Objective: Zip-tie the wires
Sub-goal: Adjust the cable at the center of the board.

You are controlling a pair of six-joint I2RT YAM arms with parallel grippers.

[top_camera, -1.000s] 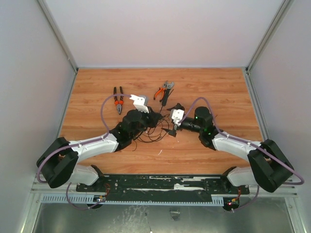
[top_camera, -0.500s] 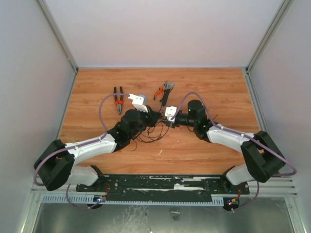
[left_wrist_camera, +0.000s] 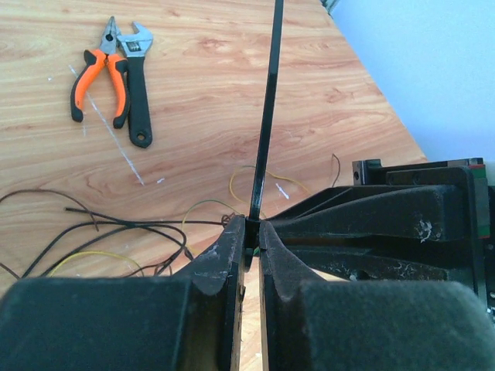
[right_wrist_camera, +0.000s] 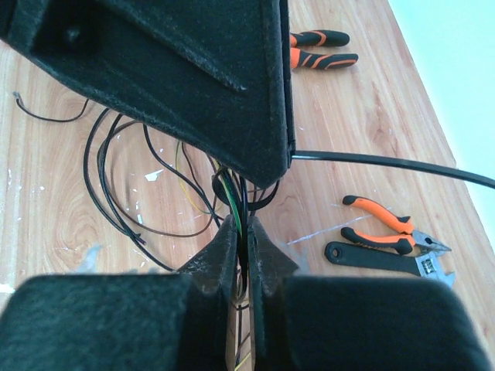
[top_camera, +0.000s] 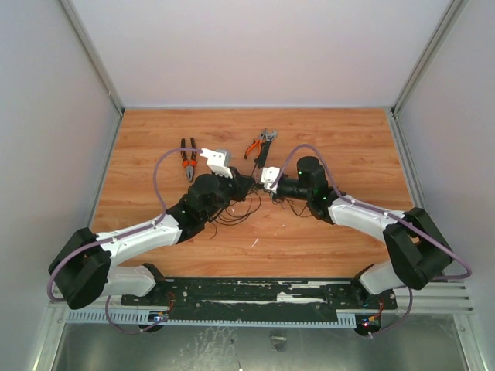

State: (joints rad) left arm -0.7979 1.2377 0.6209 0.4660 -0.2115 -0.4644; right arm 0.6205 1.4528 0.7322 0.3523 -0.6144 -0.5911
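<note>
The wires (top_camera: pixel 234 210), thin dark loops, sprawl just on the near side of the wrench (left_wrist_camera: pixel 138 85); bare bench (top_camera: pixel 363 147) lies open right of the wrench to the wall (top_camera: pixel 445 93). The straight black zip tie (left_wrist_camera: pixel 267 100) is pinched in the left end effector (left_wrist_camera: pixel 252 230); the right end effector (right_wrist_camera: pixel 246 232) clamps the wires.

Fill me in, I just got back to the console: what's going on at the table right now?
Both arms meet over the middle of the table. The left gripper is shut on the zip tie, which sticks straight out from between its fingertips. The right gripper is shut on a bunch of the wires right beside it; the other loops lie loose on the wood. Whether the tie is cinched around the bundle can't be told. Farther back lie orange pliers and a wrench, untouched.
</note>
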